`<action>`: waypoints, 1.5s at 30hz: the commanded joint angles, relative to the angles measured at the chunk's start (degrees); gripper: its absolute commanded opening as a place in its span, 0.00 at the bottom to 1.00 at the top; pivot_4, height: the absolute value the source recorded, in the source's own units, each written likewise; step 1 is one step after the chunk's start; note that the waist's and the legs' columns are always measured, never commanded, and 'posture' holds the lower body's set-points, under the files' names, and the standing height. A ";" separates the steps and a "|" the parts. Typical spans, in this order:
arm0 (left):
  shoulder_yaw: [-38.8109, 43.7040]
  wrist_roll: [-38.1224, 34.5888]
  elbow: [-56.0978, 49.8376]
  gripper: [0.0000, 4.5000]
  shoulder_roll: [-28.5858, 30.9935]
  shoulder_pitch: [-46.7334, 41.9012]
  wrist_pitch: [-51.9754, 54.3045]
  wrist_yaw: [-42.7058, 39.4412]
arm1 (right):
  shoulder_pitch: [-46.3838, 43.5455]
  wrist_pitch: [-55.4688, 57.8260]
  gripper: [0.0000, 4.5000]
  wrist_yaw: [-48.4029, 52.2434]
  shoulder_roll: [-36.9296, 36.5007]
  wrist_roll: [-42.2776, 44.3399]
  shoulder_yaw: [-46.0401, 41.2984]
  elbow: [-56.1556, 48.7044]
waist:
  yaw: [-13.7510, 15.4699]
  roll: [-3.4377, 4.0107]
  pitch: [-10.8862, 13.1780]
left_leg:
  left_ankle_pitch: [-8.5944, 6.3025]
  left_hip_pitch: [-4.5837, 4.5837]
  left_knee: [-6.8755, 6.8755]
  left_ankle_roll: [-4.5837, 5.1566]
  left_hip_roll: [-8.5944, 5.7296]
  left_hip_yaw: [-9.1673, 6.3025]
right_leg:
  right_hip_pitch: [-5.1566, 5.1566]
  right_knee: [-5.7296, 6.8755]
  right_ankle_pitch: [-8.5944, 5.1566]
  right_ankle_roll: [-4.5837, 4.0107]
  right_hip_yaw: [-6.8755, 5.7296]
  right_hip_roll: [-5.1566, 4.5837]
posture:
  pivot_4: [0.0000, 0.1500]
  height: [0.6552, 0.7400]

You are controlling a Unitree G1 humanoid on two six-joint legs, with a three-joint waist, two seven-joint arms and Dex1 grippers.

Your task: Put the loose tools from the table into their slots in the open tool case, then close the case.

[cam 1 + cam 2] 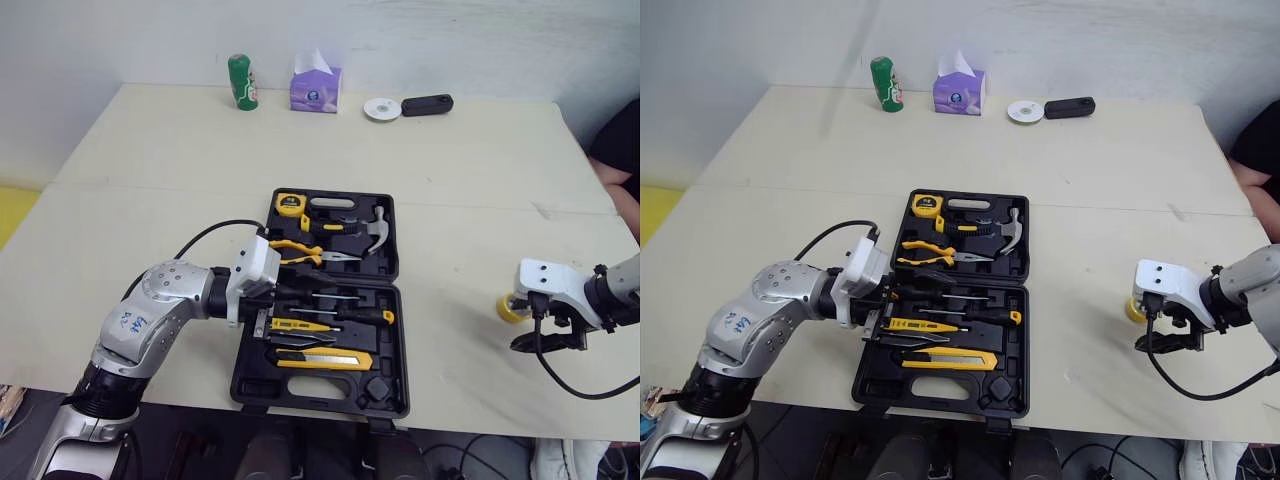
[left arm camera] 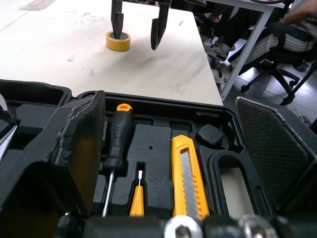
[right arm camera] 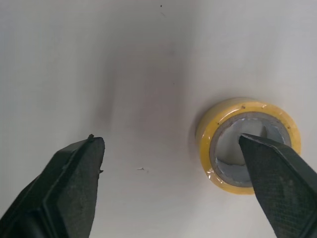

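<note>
Your open black moulded-plastic tool case (image 1: 393, 300) holds steel hammer (image 1: 377, 227), yellow-handled pliers (image 1: 300, 250), screwdrivers (image 1: 352, 313), yellow utility knife (image 1: 325, 360). Left gripper (image 2: 168, 106) gapes wide at its edge; right gripper (image 3: 173, 144), wide, apparently straddles yellow tape roll (image 3: 247, 105).

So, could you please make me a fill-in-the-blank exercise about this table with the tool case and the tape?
1. The yellow tape lies on the ___, outside the tool case.
2. The right gripper above the tape is ___.
3. The left gripper is at the tool case's ___ edge.

Missing words: table; open; left.
</note>
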 commanded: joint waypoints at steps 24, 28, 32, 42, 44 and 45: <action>4.42 3.12 2.09 1.00 -1.31 4.04 -15.56 -4.54 | -7.79 12.50 0.00 3.11 2.50 10.21 -0.36 -33.09 | -0.41 0.04 0.01 | -0.25 -0.01 0.13 -0.41 0.03 -0.13 | -0.04 0.09 -0.03 -0.05 -0.01 -0.06 | 1.00 1.00; 3.97 3.57 2.52 1.00 -1.31 4.03 -16.02 -5.04 | -10.45 13.47 0.00 2.83 4.66 11.24 2.68 -37.22 | -0.31 0.04 0.01 | -0.31 -0.02 0.15 -0.38 0.02 -0.13 | -0.03 0.09 -0.03 -0.05 -0.01 -0.09 | 1.00 1.00; 3.43 4.32 1.47 1.00 -0.45 5.23 -15.50 -5.22 | -13.18 13.01 0.00 3.01 9.79 9.80 10.42 -40.24 | -0.19 0.01 0.00 | -0.36 -0.04 0.23 -0.32 0.00 -0.13 | -0.02 0.08 -0.03 -0.05 -0.02 -0.10 | 1.00 1.00; 3.98 3.09 -1.18 1.00 1.49 7.81 -12.96 -4.81 | -20.09 12.35 0.00 6.60 16.91 10.19 19.25 -37.87 | -1.28 0.01 0.00 | -0.23 -0.04 0.28 -0.07 0.01 -0.15 | -0.03 0.17 -0.03 -0.06 -0.03 -0.09 | 1.00 1.00; 3.96 2.89 -1.77 1.00 1.78 8.15 -12.34 -4.70 | -20.27 12.41 0.00 7.19 16.68 9.83 20.33 -37.83 | -1.28 0.01 0.01 | -0.23 -0.04 0.27 -0.04 0.01 -0.17 | -0.03 0.17 -0.03 -0.06 -0.04 -0.10 | 1.00 1.00; 3.96 2.86 -1.91 1.00 1.87 8.24 -12.18 -4.69 | -20.35 12.38 0.00 7.34 16.69 9.64 20.61 -37.77 | -1.27 0.01 0.01 | -0.23 -0.06 0.28 -0.02 0.01 -0.17 | -0.03 0.17 -0.03 -0.06 -0.04 -0.11 | 1.00 1.00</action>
